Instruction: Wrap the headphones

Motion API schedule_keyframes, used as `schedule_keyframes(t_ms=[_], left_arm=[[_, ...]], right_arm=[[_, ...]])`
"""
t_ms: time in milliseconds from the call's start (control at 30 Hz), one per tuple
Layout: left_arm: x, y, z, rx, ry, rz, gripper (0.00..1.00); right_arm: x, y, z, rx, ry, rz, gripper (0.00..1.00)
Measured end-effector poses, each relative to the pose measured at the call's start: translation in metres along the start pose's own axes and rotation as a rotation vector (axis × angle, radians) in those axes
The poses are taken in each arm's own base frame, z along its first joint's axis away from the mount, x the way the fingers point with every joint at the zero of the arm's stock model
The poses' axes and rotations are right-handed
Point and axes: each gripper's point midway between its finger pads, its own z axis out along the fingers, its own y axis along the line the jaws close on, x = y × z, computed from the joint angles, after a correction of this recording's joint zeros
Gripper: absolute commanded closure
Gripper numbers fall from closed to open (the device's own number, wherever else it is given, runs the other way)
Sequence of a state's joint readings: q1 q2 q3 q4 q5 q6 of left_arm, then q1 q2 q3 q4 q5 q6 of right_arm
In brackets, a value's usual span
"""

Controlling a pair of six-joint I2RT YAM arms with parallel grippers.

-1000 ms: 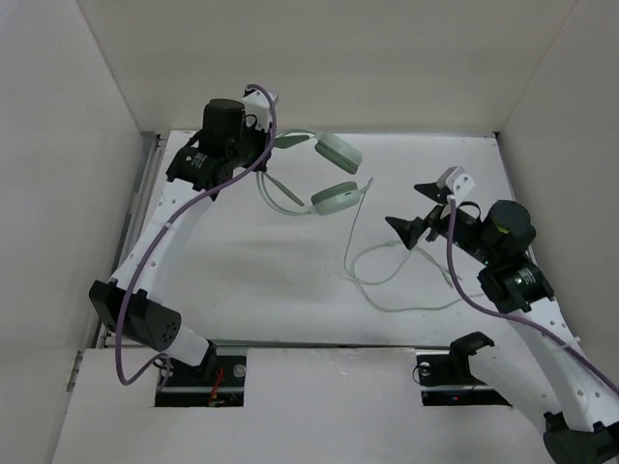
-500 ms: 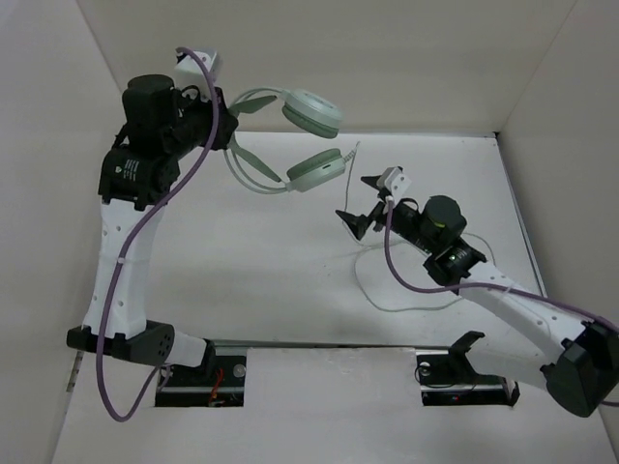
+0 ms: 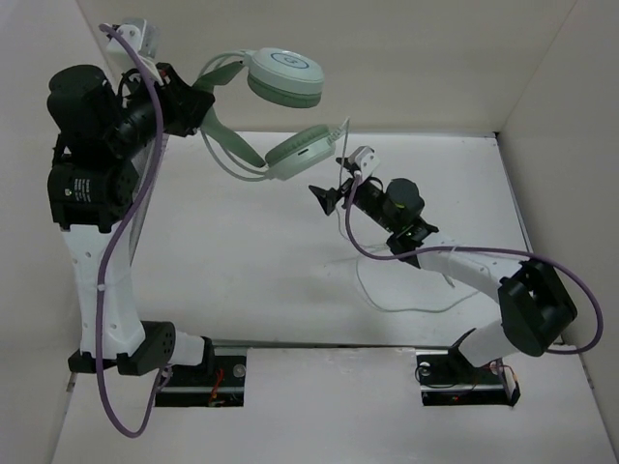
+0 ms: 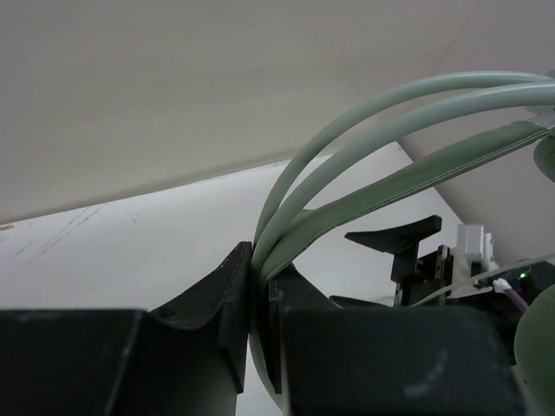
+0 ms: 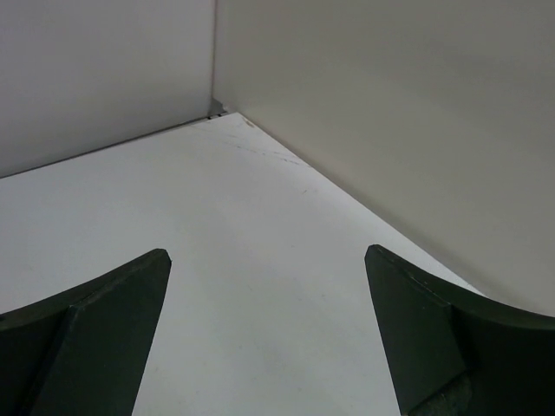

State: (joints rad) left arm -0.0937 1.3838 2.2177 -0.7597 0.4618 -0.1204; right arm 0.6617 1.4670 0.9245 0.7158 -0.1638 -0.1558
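Observation:
The mint-green headphones (image 3: 283,77) hang in the air above the far left of the table. My left gripper (image 3: 198,106) is shut on their headband, which arcs up to the right in the left wrist view (image 4: 373,130), pinched between the left gripper's (image 4: 260,269) jaws. The lower earcup (image 3: 302,152) trails the thin pale cable (image 3: 406,307), which drops down and loops on the table. My right gripper (image 3: 329,193) is open and empty, just below and right of the lower earcup, beside the hanging cable. The right wrist view shows the right gripper (image 5: 269,260) with only bare table between its fingers.
White walls (image 3: 338,58) enclose the white table (image 3: 242,271) at the back and sides. Purple arm cables (image 3: 116,290) hang along both arms. The right arm stretches across the table's right half. The back corner shows in the right wrist view (image 5: 217,108).
My left arm has lifted the headphones higher and to the left, off the table. My right arm has reached forward and left, to the cable under the lower earcup.

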Motion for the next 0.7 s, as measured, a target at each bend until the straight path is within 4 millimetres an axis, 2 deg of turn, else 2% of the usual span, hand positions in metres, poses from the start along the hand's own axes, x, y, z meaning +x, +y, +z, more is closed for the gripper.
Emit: schedule_keyframes(t_ms=[133, 200, 333, 467, 567, 700], left_arm=[[-0.015, 0.011, -0.009, -0.031, -0.047, -0.043, 1.00], [-0.019, 0.018, -0.011, -0.049, -0.061, -0.073, 1.00], [-0.025, 0.028, -0.015, -0.072, -0.084, -0.135, 1.00], [-0.031, 0.038, -0.015, -0.082, -0.118, -0.191, 1.00], [-0.028, 0.046, -0.011, -0.088, -0.121, -0.227, 1.00], [-0.016, 0.058, -0.001, -0.105, -0.101, -0.266, 1.00]], right_arm=[[0.008, 0.005, 0.000, -0.016, 0.016, 0.036, 0.24], [0.015, 0.015, -0.006, -0.043, 0.030, 0.058, 0.33], [0.036, 0.053, -0.025, -0.164, 0.084, 0.112, 0.54], [0.044, 0.089, -0.046, -0.291, 0.132, 0.171, 0.76], [0.041, 0.100, -0.057, -0.346, 0.143, 0.196, 0.88], [0.039, 0.093, -0.066, -0.361, 0.172, 0.207, 0.98]])
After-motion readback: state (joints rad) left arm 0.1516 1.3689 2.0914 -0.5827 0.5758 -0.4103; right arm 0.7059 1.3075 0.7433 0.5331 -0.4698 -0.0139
